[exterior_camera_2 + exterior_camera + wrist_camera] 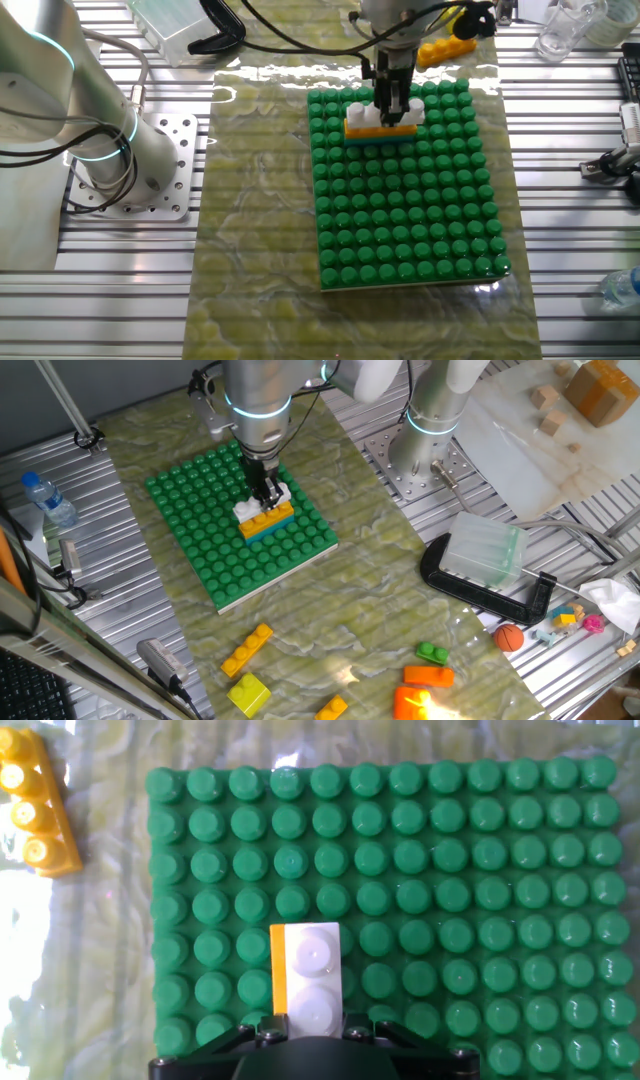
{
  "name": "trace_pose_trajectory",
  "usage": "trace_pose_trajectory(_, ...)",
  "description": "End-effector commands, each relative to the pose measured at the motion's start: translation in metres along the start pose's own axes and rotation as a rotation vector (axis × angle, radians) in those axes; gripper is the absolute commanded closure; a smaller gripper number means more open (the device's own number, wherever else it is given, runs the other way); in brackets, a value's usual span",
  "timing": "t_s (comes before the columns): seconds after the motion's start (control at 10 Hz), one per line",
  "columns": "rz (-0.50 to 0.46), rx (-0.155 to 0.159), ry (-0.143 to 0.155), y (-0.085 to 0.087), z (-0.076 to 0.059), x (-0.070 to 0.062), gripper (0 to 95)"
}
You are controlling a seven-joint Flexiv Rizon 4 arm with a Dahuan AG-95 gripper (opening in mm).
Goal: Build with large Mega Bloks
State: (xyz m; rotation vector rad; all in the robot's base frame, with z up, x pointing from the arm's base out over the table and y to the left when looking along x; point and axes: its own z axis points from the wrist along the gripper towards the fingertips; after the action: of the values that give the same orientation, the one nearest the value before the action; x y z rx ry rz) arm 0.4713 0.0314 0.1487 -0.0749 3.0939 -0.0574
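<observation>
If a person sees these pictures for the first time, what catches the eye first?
The large green studded baseplate on the marbled mat dominates. On it stands a small stack: a yellow-orange brick on a blue one, with the gripper holding a white brick just above it. Loose bricks lie on the mat.

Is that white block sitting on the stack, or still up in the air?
Still up in the air: the white block is just above the yellow-orange brick, with the gripper around it.

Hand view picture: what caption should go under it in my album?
Gripper holding a white brick just above a yellow-orange brick, on the green studded baseplate.
</observation>
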Motion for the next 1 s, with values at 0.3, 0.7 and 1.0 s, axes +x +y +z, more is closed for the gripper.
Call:
trace_pose_trajectory(0.3,0.014,-0.008,-0.039,-0.0014,0.0012,0.0022,95.0)
trace_pose_trajectory(0.7,-0.002,-0.018,-0.035,-0.0014,0.006,0.0033,95.0)
trace_pose_trajectory(1.0,0.005,-0.021,-0.029,0.0016,0.0087,0.0003,95.0)
